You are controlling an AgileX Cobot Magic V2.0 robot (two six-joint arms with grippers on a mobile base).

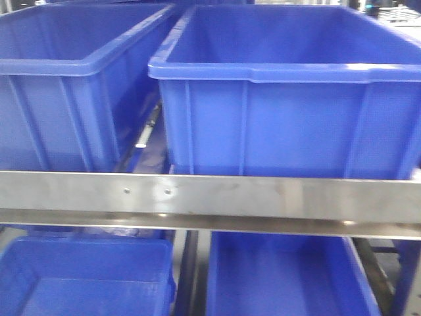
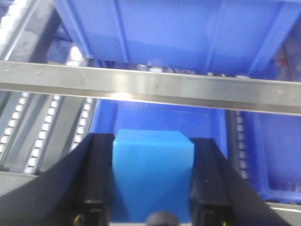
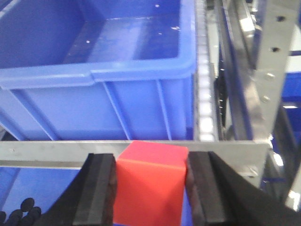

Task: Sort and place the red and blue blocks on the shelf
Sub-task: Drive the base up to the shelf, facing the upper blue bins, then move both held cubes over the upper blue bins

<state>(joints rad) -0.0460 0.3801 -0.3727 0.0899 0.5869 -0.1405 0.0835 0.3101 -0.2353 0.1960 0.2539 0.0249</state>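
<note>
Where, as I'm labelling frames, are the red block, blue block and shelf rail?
red block (image 3: 149,186): right wrist view, middle of its visible face.
blue block (image 2: 153,176): left wrist view, middle of its visible face.
shelf rail (image 1: 276,194): front-facing view, bare steel near its middle.

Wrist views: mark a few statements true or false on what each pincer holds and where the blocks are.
1. The left pincer grips a blue block. True.
2. The right pincer is empty. False: it is shut on a red block.
3. In the right wrist view, a blue bin stands beyond the steel rail. True.
4. The blue block lies inside a bin. False: it sits clamped in the left pincer.
</note>
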